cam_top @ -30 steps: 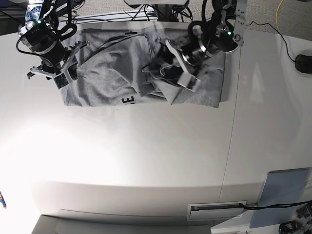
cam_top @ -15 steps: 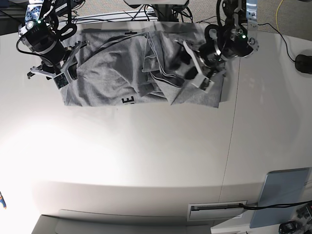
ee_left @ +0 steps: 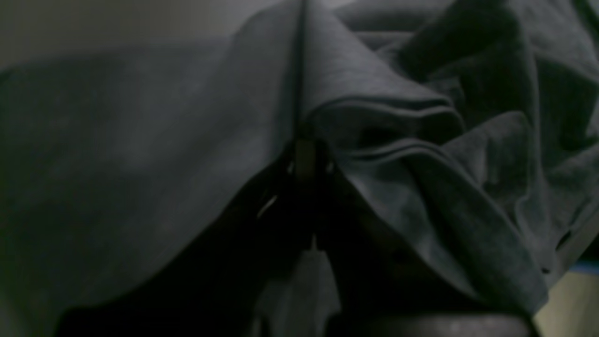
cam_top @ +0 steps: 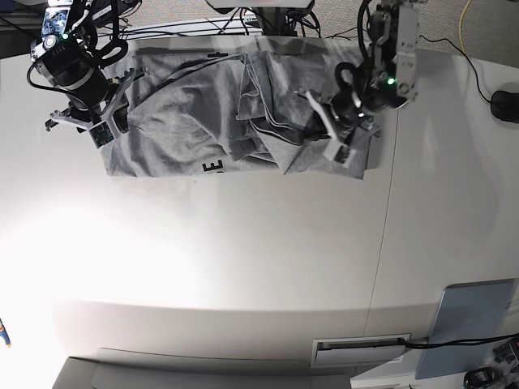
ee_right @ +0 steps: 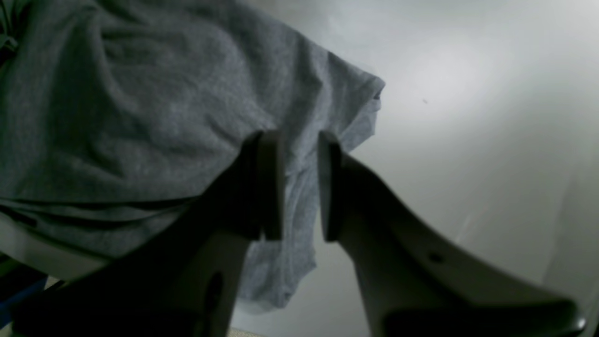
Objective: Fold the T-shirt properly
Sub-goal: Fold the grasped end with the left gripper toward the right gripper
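- Your left claw (cam_top: 335, 139) is shut on nothing above the T-shirt (cam_top: 203, 121), over the bunched part of the cloth; in its wrist view the fabric lies below the closed, empty tips, with hemmed edges folding away on one side.
- Your right claw (ee_right: 302, 185) has its fingers (ee_right: 269, 182) partly apart, and a strip of grey cloth shows in the gap. You cannot tell from these views whether the pads are pressing it or only hanging over it.
- You have the T-shirt spread along the far edge of the bench (cam_top: 243, 259), reaching toward the far corner on the right claw's side. The half by your right claw lies fairly flat; the half by your left claw is heaped in loose folds.
- You can see a few black printed letters (cam_top: 212, 168) at the shirt's near edge, partly tucked under a fold.
- You have a sleeve (ee_right: 360, 107) lying flat on the bare bench just past your right claw's tips.
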`<state>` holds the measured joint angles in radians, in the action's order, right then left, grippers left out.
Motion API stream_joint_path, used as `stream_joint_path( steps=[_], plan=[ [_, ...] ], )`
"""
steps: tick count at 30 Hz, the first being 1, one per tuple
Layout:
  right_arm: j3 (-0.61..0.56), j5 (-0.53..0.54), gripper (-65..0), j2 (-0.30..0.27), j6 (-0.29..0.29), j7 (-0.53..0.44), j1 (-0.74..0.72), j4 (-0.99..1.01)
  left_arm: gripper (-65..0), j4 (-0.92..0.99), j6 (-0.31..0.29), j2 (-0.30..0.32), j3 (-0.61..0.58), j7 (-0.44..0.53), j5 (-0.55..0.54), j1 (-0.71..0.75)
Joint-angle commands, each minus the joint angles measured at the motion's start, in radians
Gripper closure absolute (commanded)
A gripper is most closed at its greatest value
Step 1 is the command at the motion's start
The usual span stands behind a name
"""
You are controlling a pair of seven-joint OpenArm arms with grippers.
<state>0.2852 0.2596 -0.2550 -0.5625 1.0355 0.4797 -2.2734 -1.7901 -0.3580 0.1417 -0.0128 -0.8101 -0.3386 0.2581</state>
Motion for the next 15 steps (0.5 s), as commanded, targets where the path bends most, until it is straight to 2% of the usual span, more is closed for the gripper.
stream_joint_path(
  steps=[1, 3, 5, 6, 8, 15],
  plan=[
    [0.005, 0.005, -13.2, -0.011, 0.002, -0.019, 0.0, -0.017, 0.0, -0.001, -0.01, 0.0, -0.025, 0.018, 0.004, -0.022],
    [0.005, 0.005, -13.2, -0.011, 0.002, -0.018, 0.0, -0.017, 0.0, 0.027, 0.007, 0.0, -0.068, 0.018, 0.065, -0.054],
    [0.005, 0.005, -13.2, -0.011, 0.002, -0.012, 0.0, -0.017, 0.0, 0.056, 0.066, 0.0, -0.106, 0.018, 0.121, -0.084],
    [0.005, 0.004, -13.2, -0.011, 0.002, -0.008, 0.0, -0.017, 0.0, 0.067, 0.09, 0.0, -0.121, 0.018, 0.136, -0.097],
    [0.005, 0.005, -13.2, -0.011, 0.002, -0.006, 0.0, -0.017, 0.0, 0.071, 0.1, 0.0, -0.143, 0.021, 0.136, -0.118],
    [0.005, 0.005, -13.2, -0.011, 0.003, -0.011, 0.0, -0.017, 0.0, 0.071, 0.069, -0.001, -0.201, 0.135, -0.027, -0.203]
  ],
)
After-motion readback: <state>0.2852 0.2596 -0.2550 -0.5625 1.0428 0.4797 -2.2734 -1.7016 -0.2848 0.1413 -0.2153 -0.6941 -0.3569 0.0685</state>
